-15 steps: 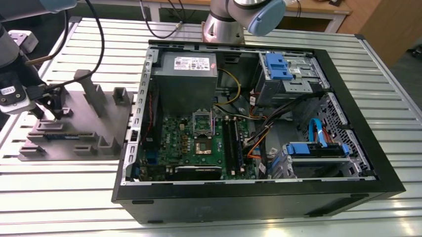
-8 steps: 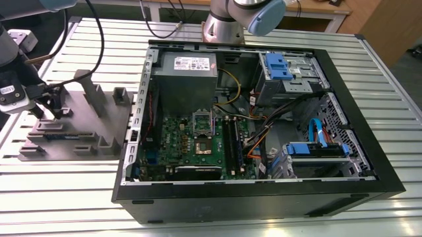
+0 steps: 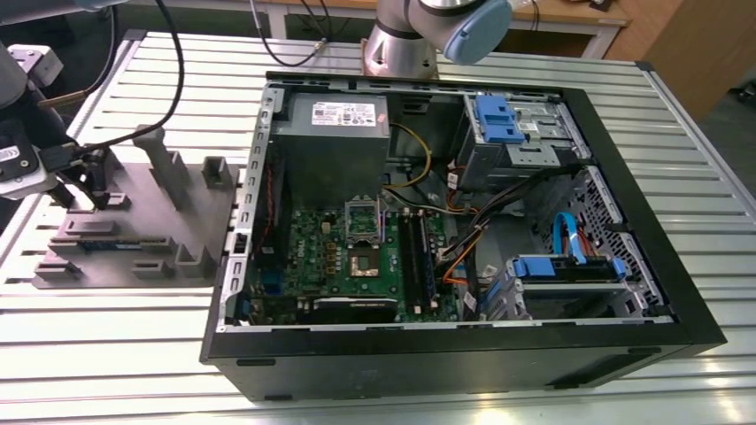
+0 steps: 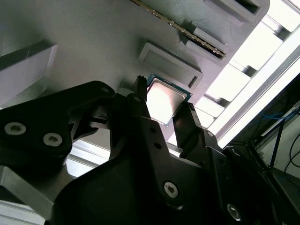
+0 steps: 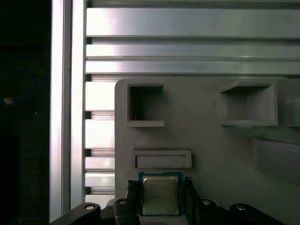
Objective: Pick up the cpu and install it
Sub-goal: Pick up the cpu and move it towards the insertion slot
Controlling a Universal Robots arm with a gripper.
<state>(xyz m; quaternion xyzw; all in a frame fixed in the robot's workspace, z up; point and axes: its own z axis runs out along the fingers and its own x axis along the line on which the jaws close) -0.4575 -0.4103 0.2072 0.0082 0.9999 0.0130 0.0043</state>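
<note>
There is one cpu (image 5: pixel 160 196), one gripper (image 3: pixel 102 197) and one grey holder block (image 3: pixel 148 221), all on one slatted table (image 3: pixel 119 372). One open computer case (image 3: pixel 473 363) holds one motherboard (image 3: pixel 313 235), one grey power supply (image 3: pixel 336 150) and two blue drive brackets (image 3: pixel 497 119).

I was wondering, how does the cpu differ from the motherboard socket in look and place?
The cpu has a shiny silver top; the socket looks dark. The cpu lies on the grey fixture outside the case; the socket sits on the green motherboard inside it. Both are square.
</note>
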